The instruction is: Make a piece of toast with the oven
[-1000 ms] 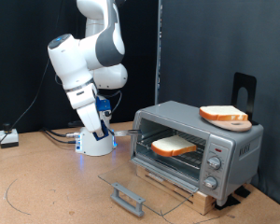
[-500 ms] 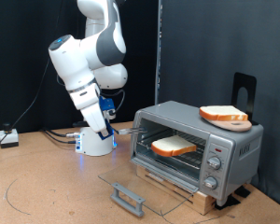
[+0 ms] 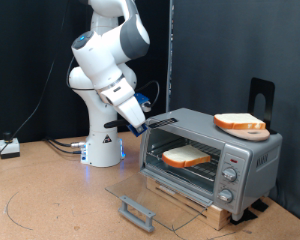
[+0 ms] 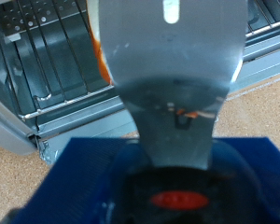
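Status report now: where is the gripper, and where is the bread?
Gripper beside the oven, holding a spatula. Bread slice on the oven's rack, door open flat. Nothing else between gripper and opening.

Arm [image 3: 110, 60]: white, jointed; rose from its base at centre-left of the exterior view, bent at upper centre, forearm slanted down to the right. Gripper [image 3: 140, 124]: near mid-frame, pointed down-right; finger spacing not discernible in either view.

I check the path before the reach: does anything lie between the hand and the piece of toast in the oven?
In the exterior view, nothing but the spatula it holds: the hand hangs beside the oven, whose door lies open, and the piece of toast rests on the rack.
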